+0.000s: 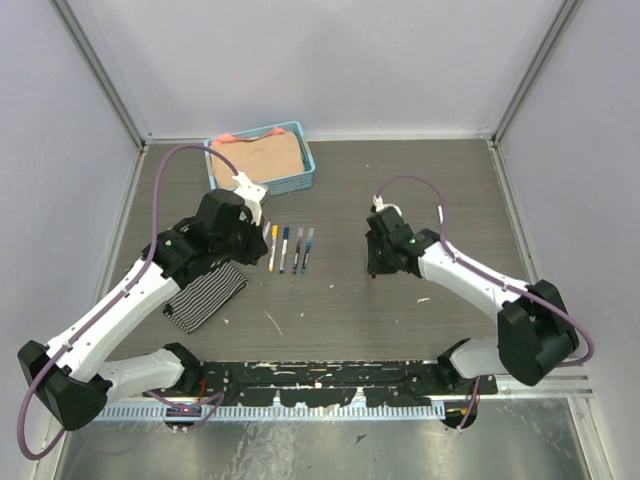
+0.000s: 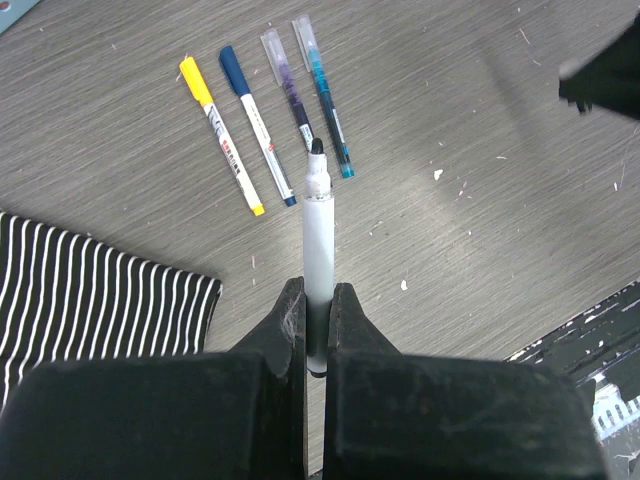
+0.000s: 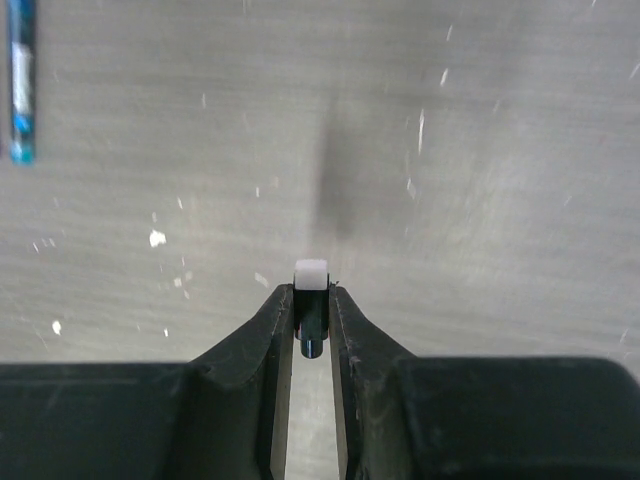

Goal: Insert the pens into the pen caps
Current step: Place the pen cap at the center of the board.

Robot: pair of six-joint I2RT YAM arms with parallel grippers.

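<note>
Capping looks the step in hand, the left hand [image 2: 318,292] clamped tight on a thin white black-tipped pen [image 2: 318,225] above the grey wood-grain worktop [image 2: 480,230], the right hand [image 3: 312,298] nipping a small dark white-ended cap [image 3: 311,272], so next the tip and the cap's mouth want lining up.

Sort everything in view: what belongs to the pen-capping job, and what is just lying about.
Job: uncapped black-tipped pen in left gripper; dark pen cap in right gripper; four capped pens.
Lying about: striped cloth; blue basket; tan cloth inside it.
</note>
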